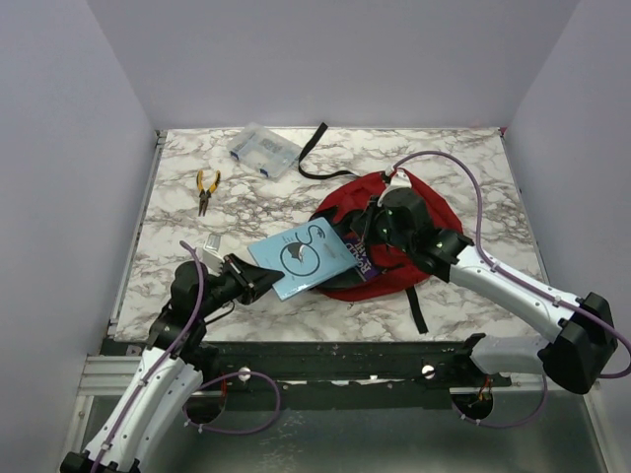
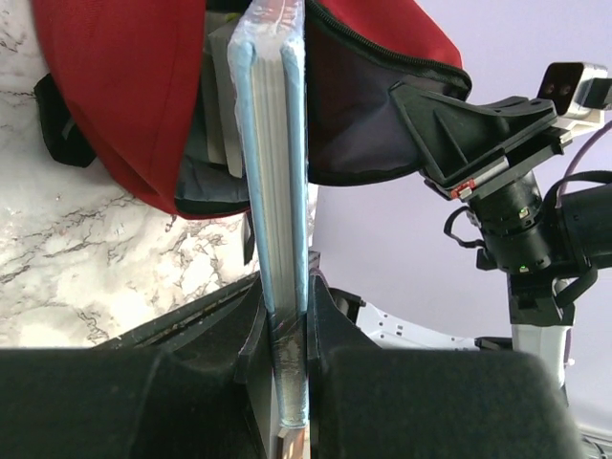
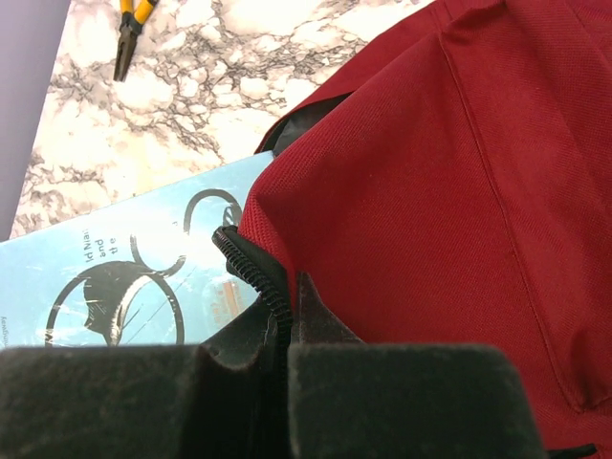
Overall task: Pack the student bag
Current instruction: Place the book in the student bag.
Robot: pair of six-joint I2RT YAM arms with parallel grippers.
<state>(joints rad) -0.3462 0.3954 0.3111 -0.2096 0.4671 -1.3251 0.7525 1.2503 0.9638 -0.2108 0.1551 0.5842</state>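
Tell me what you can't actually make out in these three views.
- Inside of the student bag: in the top view the right gripper and the book cover the opening. The left wrist view shows only the edges of other books.
- Book's far end: right wrist view, hidden behind the bag's fabric.
- Clear box contents: top view, too small.
- Book's cover text: right wrist view, partly cut off by the bag and gripper.

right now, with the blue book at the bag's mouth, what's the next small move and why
Probably the left gripper should slide the blue book deeper into the red backpack: it grips the book's near edge, only the far edge is inside, and the right gripper pinches the zip rim, holding the mouth open.
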